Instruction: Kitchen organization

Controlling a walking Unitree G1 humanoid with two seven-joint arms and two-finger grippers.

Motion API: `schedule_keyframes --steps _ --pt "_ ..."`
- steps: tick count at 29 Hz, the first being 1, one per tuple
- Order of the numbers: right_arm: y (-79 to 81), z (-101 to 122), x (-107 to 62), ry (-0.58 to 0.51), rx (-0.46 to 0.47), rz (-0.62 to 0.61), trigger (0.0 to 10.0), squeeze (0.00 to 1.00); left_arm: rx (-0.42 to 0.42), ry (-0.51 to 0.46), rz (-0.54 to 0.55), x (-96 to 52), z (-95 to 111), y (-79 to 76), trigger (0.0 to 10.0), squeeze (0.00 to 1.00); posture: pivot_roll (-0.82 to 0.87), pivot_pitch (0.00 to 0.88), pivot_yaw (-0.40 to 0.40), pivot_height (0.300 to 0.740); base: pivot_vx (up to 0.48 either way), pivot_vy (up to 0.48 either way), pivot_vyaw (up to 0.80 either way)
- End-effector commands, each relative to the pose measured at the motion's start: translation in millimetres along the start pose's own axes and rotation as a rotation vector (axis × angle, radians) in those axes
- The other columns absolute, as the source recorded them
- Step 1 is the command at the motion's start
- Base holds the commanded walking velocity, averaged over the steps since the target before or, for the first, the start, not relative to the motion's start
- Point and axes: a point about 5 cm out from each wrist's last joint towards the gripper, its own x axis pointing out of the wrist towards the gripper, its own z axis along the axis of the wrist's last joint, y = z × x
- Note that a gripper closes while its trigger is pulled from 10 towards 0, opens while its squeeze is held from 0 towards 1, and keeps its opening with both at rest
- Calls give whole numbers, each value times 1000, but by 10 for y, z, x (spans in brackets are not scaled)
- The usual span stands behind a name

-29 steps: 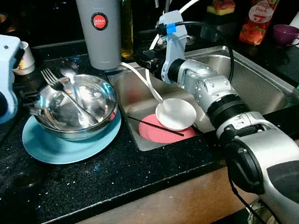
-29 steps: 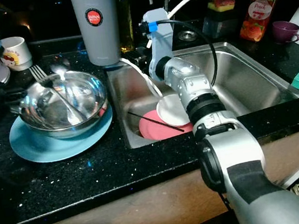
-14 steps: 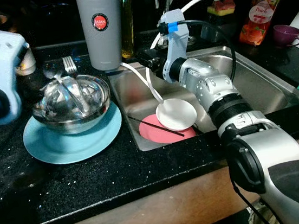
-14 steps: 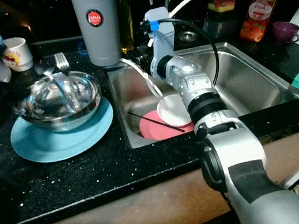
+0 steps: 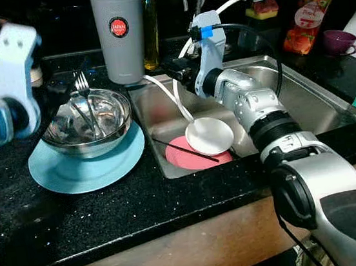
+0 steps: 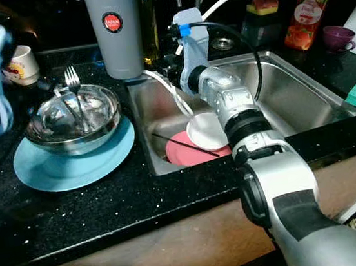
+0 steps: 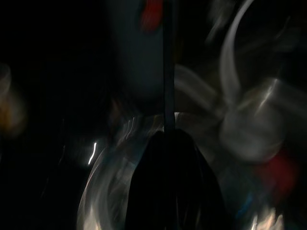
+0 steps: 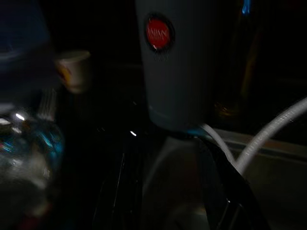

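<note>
Shiny steel bowl [image 5: 87, 121] with fork [image 5: 85, 99] on blue plate [image 5: 88, 170]

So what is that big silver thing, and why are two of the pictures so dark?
The silver thing is a robot's right arm. The two bright pictures come from cameras in its head, looking down at a black kitchen counter and a metal sink. The two dark, blurry ones come from little cameras on its wrists.

On the counter, a shiny steel bowl sits on a blue plate, with a fork standing in the bowl. The left gripper is beside the bowl's rim; I can't tell whether it holds anything. In the sink lie a pink plate and a white bowl. The right gripper reaches over the sink, near a tall grey canister.
</note>
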Motion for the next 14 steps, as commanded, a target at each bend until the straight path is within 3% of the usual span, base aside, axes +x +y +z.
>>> schedule_keyframes --steps 1,4,7,8,10,11,14 --pt "7 47 -5 -33 56 4 10000 0 -15 -117 -25 -25 126 -83 0 0 67 62 -58 740 0 0 0" --pt "84 145 20 -126 176 14 10000 0 -139 -323 -114 -15 211 -278 0 0 63 61 -61 740 0 0 0" --pt "165 263 28 -251 331 12 10000 0 -379 -489 -225 -34 217 -377 0 0 58 67 -65 740 0 0 0" --pt "165 263 28 -251 331 12 10000 0 -379 -489 -225 -34 217 -377 0 0 58 67 -65 740 0 0 0" --pt "144 352 -18 -341 444 -26 10000 0 -433 -473 -319 -42 125 -458 0 0 46 78 -59 740 0 0 0" --pt "144 352 -18 -341 444 -26 10000 0 -433 -473 -319 -42 125 -458 0 0 46 78 -59 740 0 0 0" --pt "97 416 -72 -391 484 -43 10000 0 -376 -465 -381 -99 87 -511 0 0 43 83 -57 740 0 0 0"
